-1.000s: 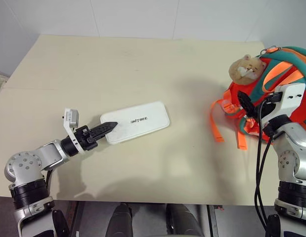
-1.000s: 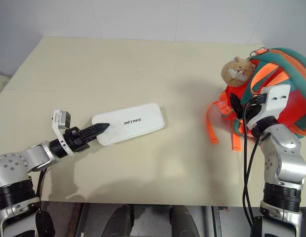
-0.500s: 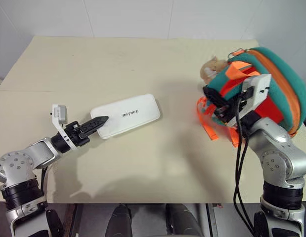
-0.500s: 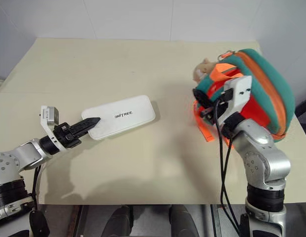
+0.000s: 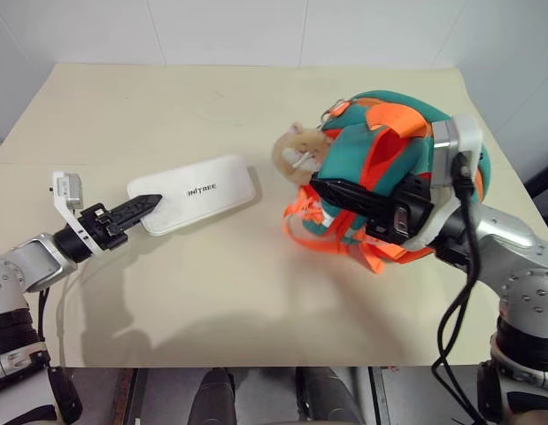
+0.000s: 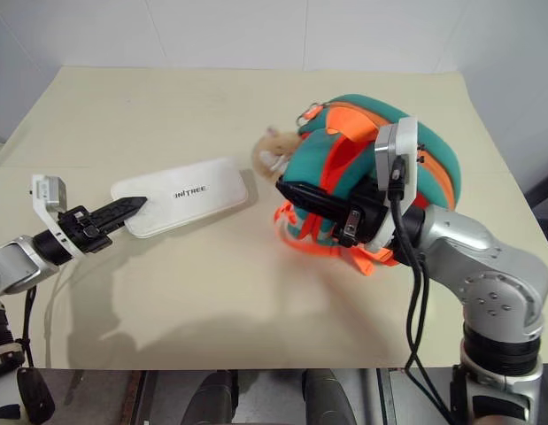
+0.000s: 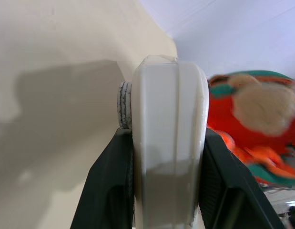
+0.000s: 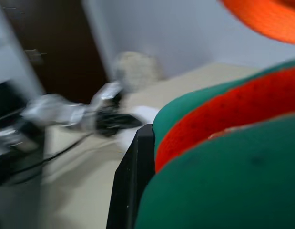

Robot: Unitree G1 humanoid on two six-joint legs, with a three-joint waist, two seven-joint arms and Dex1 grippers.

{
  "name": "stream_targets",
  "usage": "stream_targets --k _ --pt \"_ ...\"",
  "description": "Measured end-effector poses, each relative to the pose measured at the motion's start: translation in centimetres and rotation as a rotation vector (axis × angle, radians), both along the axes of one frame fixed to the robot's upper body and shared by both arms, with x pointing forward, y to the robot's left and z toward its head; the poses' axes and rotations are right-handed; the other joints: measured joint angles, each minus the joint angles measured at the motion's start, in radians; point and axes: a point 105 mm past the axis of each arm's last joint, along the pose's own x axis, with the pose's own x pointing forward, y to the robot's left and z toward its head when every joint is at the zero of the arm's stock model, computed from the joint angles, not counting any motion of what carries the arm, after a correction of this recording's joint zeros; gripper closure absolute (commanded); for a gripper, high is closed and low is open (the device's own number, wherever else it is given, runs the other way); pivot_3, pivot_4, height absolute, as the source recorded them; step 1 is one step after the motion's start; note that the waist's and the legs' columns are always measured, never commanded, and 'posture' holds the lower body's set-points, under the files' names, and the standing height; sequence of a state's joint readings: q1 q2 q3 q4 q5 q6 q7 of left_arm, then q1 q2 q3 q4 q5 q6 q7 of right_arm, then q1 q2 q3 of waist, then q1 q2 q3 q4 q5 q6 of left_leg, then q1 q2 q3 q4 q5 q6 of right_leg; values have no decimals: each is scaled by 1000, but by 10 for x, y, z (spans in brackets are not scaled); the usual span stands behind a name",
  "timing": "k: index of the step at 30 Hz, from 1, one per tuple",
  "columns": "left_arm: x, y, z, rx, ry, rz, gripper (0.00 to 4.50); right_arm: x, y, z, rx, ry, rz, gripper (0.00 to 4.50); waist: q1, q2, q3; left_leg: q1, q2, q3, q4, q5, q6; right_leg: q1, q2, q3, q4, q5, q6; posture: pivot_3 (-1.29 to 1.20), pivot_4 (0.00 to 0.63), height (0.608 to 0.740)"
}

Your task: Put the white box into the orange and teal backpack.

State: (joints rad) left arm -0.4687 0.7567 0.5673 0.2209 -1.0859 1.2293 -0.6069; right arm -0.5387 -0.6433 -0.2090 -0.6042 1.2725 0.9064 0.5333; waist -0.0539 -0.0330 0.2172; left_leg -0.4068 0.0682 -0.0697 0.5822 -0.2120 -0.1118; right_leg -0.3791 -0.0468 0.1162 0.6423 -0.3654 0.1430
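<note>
The white box [image 5: 196, 192] is held flat just above the left half of the table, its lettering facing up. My left gripper [image 5: 142, 205] is shut on the box's near-left end; the left wrist view has the box [image 7: 168, 143] clamped between both black fingers. The orange and teal backpack [image 5: 384, 155] sits near the table's middle right, bear toy [image 5: 298, 152] toward the box. My right gripper [image 5: 322, 189] is shut on the backpack's lower front, pointing left. In the right wrist view, teal and red fabric [image 8: 223, 157] presses against one finger [image 8: 133, 181].
The cream table [image 5: 167, 106] runs back to a white wall, with bare surface behind and in front of the box. Loose orange straps [image 5: 302, 226] trail under the backpack. The near table edge lies just below both arms.
My right gripper shut on the backpack and swung it left from the table's right edge toward the middle. My left gripper shifted left with the box in it.
</note>
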Motion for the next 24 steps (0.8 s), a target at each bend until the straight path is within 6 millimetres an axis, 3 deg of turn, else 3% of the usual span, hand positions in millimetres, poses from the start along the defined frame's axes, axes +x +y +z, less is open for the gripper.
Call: stream_targets --k 10,13,17,24 --pt "-1 14 5 37 -14 -1 3199 -40 1 -2 -90 17 274 4500 0 0 0 0 0 0 -1 0 0 0 0 0 -2 -1 0 0 150 740" --pt "-1 17 9 59 -57 5 3199 -50 1 -12 -157 -14 338 4500 3 0 0 0 0 0 -1 0 0 0 0 -1 -2 -1 0 0 150 740" --pt "-7 21 14 84 -91 -8 3199 -52 -9 -38 -303 -33 378 4500 5 0 0 -1 0 1 -1 0 0 0 0 -1 -4 -1 0 0 150 740" --pt "-19 23 28 149 -205 -43 3199 -46 -21 -40 -350 -122 421 4500 3 0 0 0 0 1 -1 0 0 0 0 -1 -3 -1 0 0 150 740"
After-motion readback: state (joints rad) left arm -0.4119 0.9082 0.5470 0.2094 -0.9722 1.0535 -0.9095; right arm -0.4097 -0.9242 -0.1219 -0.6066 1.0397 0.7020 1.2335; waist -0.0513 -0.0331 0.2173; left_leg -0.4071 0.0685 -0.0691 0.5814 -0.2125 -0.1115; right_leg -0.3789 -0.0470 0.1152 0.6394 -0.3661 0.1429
